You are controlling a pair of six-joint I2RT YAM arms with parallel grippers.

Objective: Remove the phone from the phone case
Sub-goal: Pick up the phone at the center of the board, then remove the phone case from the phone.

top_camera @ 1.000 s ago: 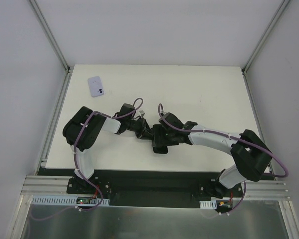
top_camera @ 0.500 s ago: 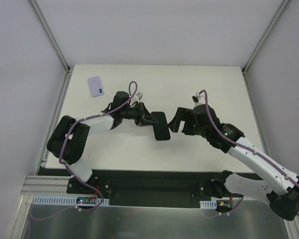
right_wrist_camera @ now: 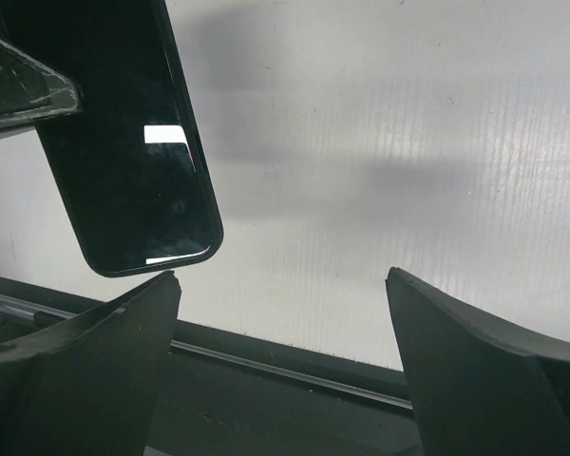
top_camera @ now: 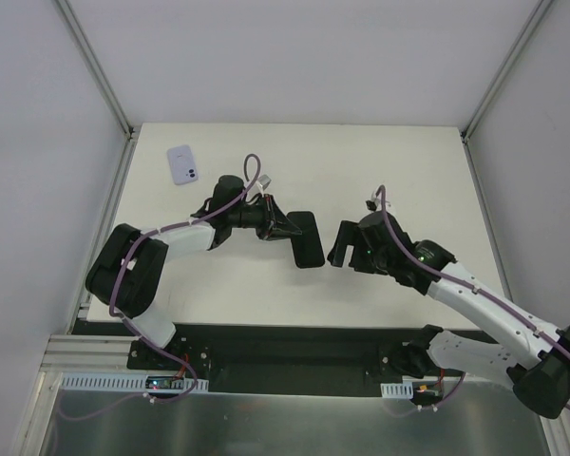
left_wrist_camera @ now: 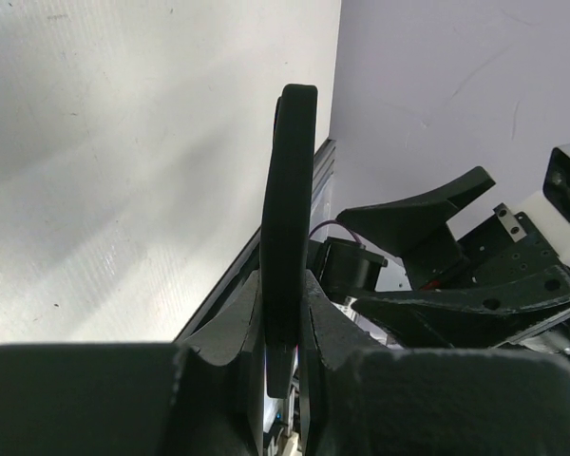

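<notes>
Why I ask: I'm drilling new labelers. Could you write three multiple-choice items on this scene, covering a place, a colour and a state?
1. Where on the table does the lavender item lie?
A. far left
B. near right
C. centre

2. What colour is the phone in the left claw?
A. white
B. black
C. red

3. The right claw is:
A. shut on the phone
B. open, holding nothing
C. out of view

Answers:
1 A: the top view shows it by the far left edge.
2 B: it looks black in every view.
3 B: its wrist view shows spread fingers with bare table between them.
</notes>
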